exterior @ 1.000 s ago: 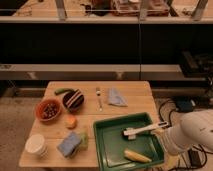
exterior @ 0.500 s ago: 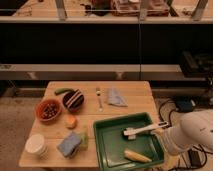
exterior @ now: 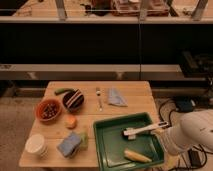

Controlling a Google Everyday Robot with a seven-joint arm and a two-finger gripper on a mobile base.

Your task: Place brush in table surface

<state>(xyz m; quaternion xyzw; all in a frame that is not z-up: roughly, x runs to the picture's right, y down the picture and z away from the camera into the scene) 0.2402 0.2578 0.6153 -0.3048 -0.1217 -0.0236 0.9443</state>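
Nothing we can make out has moved since the earlier frames: arm and objects sit where they did half a second ago. At the near right, the robot's white arm reaches in over the right rim of the green plastic tray, and its end effector is at the handle end of the slim white brush; we cannot tell whether it is open or closed. That brush shows over the tray, bristle head to the left, and we cannot tell if it rests on the tray floor or hangs above it. A yellowish wedge-shaped object lies in the tray nearer to us. The tray sits on the near right of the light tan wooden worktop. Farther off lie a silver fork and, just right of it, a blue-grey cloth. On the left stand a dark striped bowl and a red bowl.
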